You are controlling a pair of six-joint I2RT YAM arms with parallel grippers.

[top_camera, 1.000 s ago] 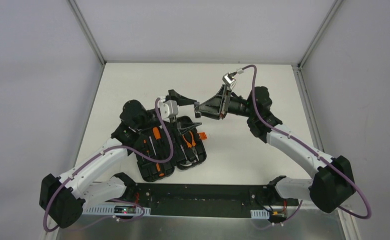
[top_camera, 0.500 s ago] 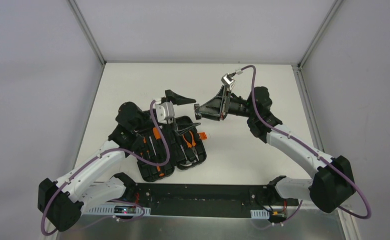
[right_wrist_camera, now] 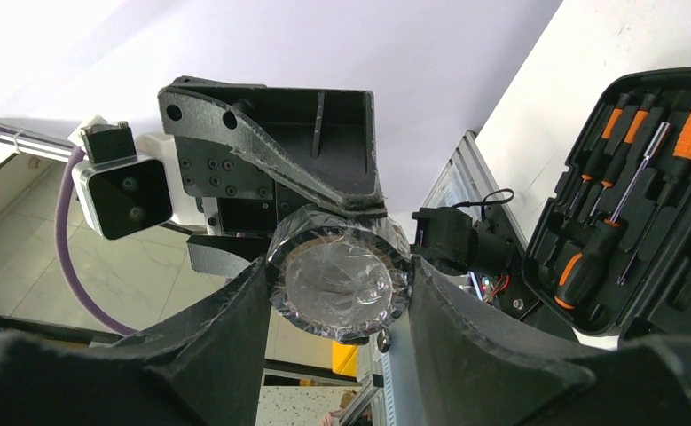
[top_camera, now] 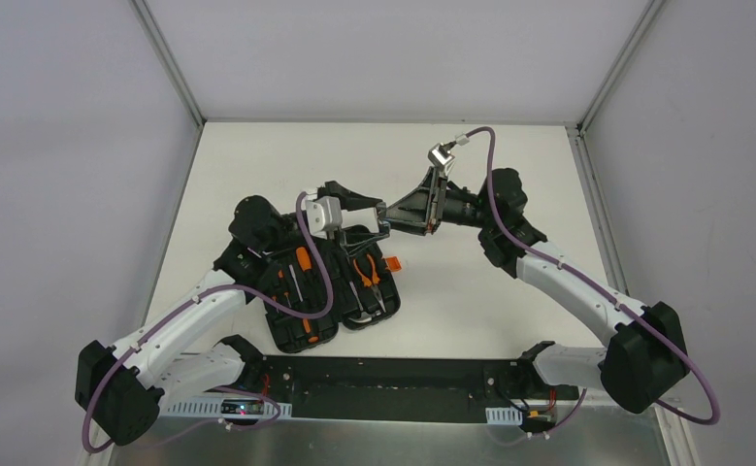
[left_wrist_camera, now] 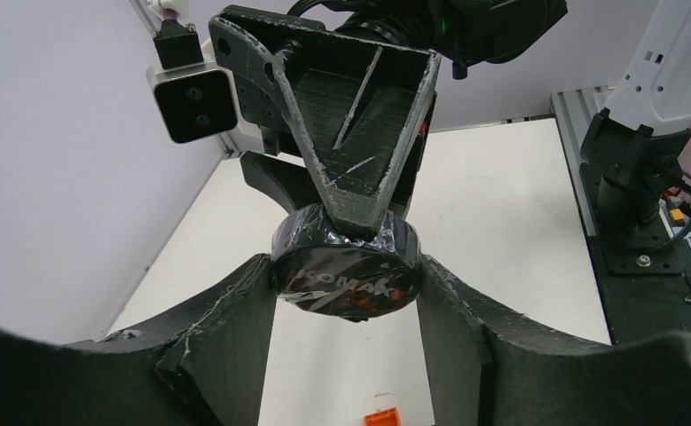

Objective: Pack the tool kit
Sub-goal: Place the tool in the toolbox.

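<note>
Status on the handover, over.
Left gripper and right gripper both clamp roll, off the table. Case open, tools slotted. Nothing blocking.

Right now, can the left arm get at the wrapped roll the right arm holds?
Likely yes: left fingers flank the wrapped roll, apparently touching both sides; right fingers pinch its other two edges.

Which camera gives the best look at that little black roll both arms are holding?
The left wrist view: the wrapped black roll fills the middle, its red-lettered face toward the camera. The right wrist view shows the roll from the other side, a hollow centre under shiny wrap. The top view shows only a small dark speck.
</note>
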